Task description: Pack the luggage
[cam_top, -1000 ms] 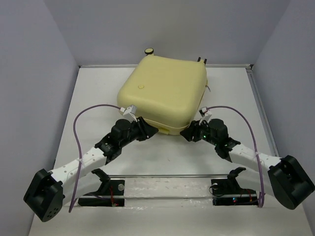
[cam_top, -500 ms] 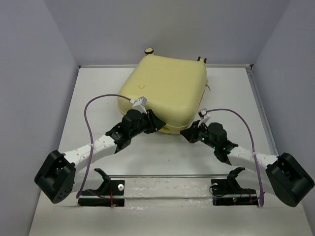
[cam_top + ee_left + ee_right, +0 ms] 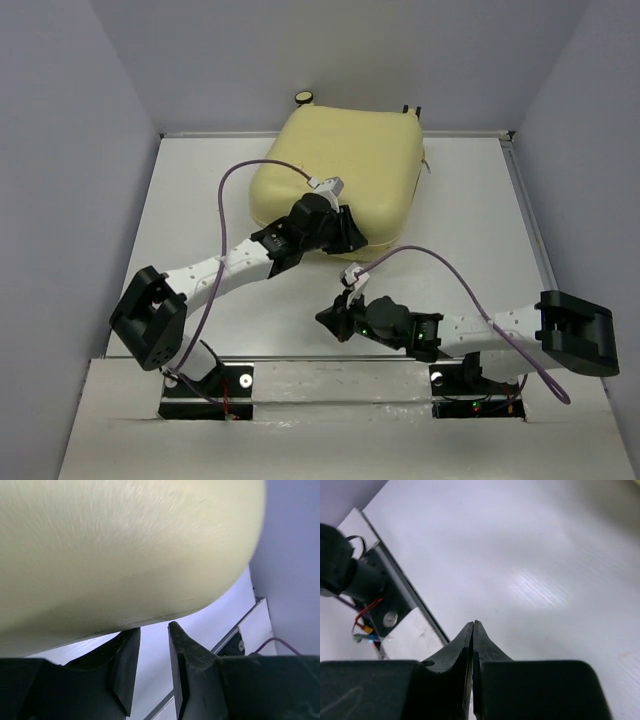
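Table (image 3: 190, 200): white, luggage (image 3: 340, 140) at far end.
Left gripper (image 3: 155, 626): I see narrow gap, nothing between.
Right gripper (image 3: 473, 623): closed, empty.

The large pale yellow hard-shell suitcase (image 3: 330, 165) is sitting at the far middle of the white counter (image 3: 200, 200). The left pincer (image 3: 345, 238) is sitting just at its near edge. The right pincer (image 3: 325, 320) is hanging over the counter in front of the suitcase, apart from it.
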Available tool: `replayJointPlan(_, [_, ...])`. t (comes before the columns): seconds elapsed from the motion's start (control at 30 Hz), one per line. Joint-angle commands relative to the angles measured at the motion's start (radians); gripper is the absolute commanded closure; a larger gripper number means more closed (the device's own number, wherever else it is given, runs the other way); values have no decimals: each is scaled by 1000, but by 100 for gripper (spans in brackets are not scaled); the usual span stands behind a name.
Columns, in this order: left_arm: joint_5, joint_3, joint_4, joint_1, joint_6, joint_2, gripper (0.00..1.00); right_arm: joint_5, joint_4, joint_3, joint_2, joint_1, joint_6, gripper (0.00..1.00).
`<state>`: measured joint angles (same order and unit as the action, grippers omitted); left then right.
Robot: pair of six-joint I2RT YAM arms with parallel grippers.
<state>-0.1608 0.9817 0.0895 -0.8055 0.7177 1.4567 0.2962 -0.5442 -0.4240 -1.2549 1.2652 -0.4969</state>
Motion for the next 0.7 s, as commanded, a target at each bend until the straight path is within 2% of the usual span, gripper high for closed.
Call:
replayJointPlan(0.0, [58,156,130,8,-57,-12,60,122,44,-46,37,63,5,93])
replayJointPlan(0.2, [40,195,121,6,-58,4,60,215,10,-19,71,63,20,93])
replayJointPlan(0.3, [131,183,70,11,-90,-76,56,288,136,-45,104,34,9,93])
replayJointPlan(0.37, [150,175,1,31,-127,-151,52,288,242,-27,179,-27,-15,93])
replayJointPlan(0.43, [204,141,-51,48,-144,-230,46,188,279,11,259,-175,-38,93])
replayJointPlan(0.5, [228,82,-85,58,-153,-303,42,141,341,62,385,-300,-65,81])
replayJointPlan(0.6, [233,-22,-86,62,-147,-369,41,106,421,71,472,-410,-58,48])
replayJointPlan(0.67, [210,-72,-73,63,-127,-387,41,71,429,54,456,-460,-34,42])
